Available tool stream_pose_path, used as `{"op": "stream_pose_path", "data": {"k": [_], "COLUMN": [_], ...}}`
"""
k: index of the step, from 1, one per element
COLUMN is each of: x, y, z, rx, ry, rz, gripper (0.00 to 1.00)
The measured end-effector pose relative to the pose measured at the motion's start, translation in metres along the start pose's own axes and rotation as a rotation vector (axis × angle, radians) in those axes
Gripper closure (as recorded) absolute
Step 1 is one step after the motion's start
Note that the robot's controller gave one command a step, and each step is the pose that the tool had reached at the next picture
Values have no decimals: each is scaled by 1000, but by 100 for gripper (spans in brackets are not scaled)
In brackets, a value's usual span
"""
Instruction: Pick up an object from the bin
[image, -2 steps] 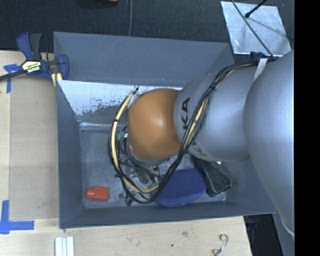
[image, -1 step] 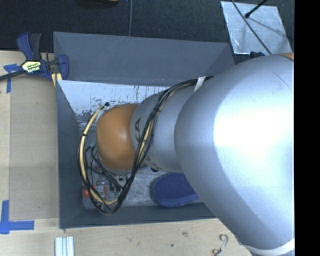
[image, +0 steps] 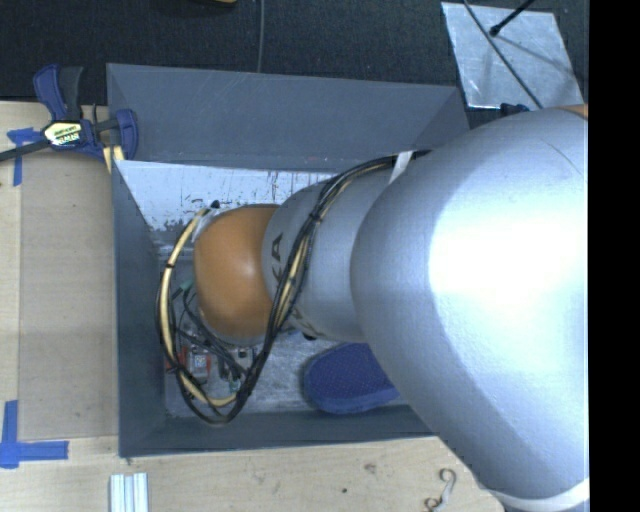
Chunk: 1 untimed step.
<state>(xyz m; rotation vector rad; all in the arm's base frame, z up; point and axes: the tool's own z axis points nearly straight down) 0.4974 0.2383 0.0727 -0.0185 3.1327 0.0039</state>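
Note:
A blue rounded thing (image: 343, 381) with a dimpled surface lies on the bin floor near the front wall, about the middle. The arm covers its right part. Left of it, near the bin's front left corner, a dark part of my gripper (image: 210, 362) peeks out from under the orange cover among looped cables. It stands low over the floor, a short way from the blue thing. Whatever is under the gripper is hidden.
The big silver arm reaches in from the right and covers most of the bin, with its orange cover and yellow and black cables over the left half. A scuffed strip of floor shows along the back wall.

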Motion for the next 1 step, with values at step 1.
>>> {"op": "stream_pose_path", "data": {"k": [1], "x": [-7], "y": [3], "z": [-158], "rx": [-2], "ry": [-2], "rz": [-73], "gripper": [100]}}
